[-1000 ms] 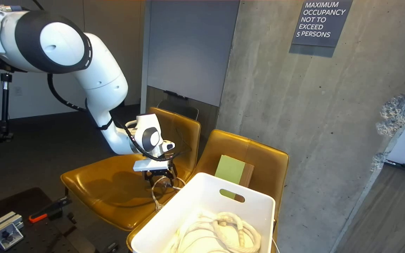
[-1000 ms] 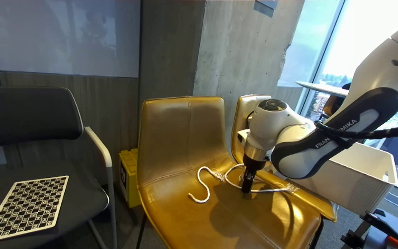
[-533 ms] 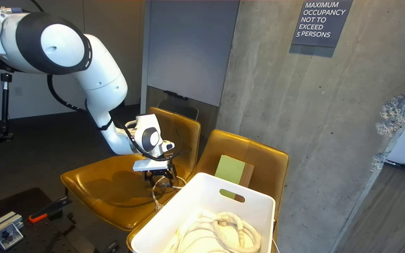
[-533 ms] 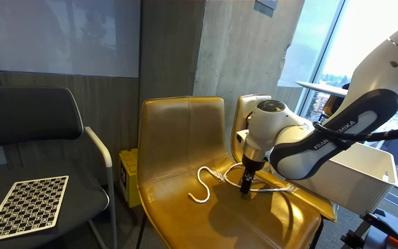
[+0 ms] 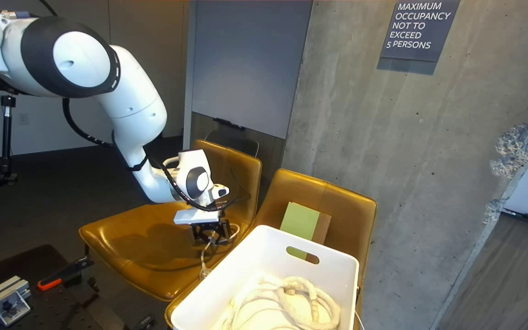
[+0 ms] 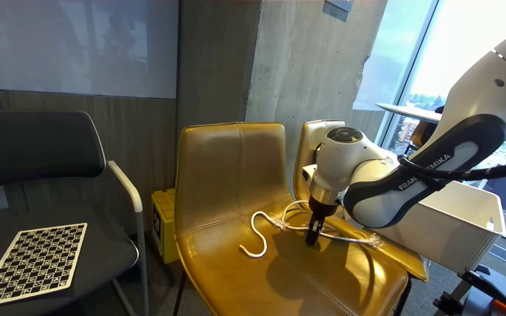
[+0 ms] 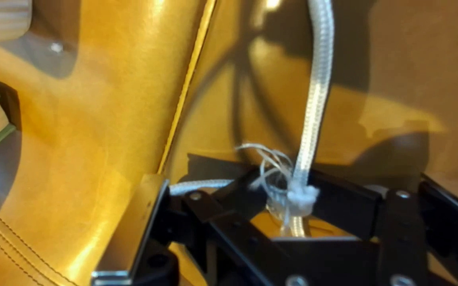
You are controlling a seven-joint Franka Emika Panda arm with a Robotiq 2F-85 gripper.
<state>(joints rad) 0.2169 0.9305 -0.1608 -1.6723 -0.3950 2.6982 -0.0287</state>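
My gripper (image 7: 288,190) points down over the seat of a tan leather chair (image 6: 235,274). In the wrist view its black fingers are still closing on a thin white rope (image 7: 319,79), at a bunched, frayed spot between the fingertips. One length of the rope rises away from the tips, and another runs off to the left behind a finger. In an exterior view, the rope's loose end (image 6: 265,245) curls in an S on the seat, and a loop lies beside the gripper. The fingertips are partly hidden behind the linkage and rope.
A white bin (image 5: 245,261) holding a thick coiled rope (image 5: 336,311) stands on the adjoining tan chair (image 5: 346,201), where a green book (image 5: 299,220) leans. A dark chair (image 6: 33,145) carries a checkered board (image 6: 33,263). A yellow box (image 6: 165,224) stands between chairs.
The jaws are closing from wide, drawing the rope in between the fingers. The loop beside the gripper has changed shape and shifted toward the chair's back. The arm has hardly moved.
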